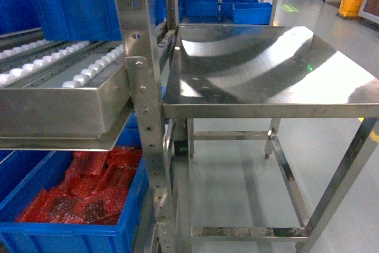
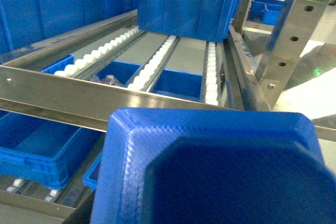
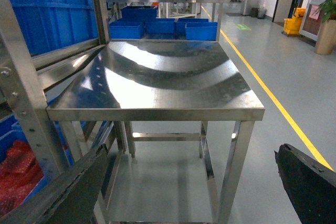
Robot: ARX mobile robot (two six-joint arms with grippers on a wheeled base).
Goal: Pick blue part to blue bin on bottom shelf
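Note:
The blue part (image 2: 210, 166), a textured plastic piece with a bevelled corner, fills the lower half of the left wrist view and hangs in the air in front of the roller shelf (image 2: 157, 66). It covers my left gripper's fingers, which hold it from behind. A blue bin (image 1: 77, 232) with red bubble-wrap packets (image 1: 89, 194) sits on the bottom shelf at the lower left of the head view. My right gripper (image 3: 194, 182) is open, its black fingers (image 3: 310, 182) wide apart over the floor in front of the steel table. Neither gripper shows in the head view.
A steel rack post (image 1: 145, 105) stands between the shelves and a bare steel table (image 1: 266, 69). A steel tray edge (image 1: 65, 111) overhangs the bottom bin. A large blue crate (image 2: 184, 9) rests on the rollers. More blue bins (image 2: 42, 148) lie beneath.

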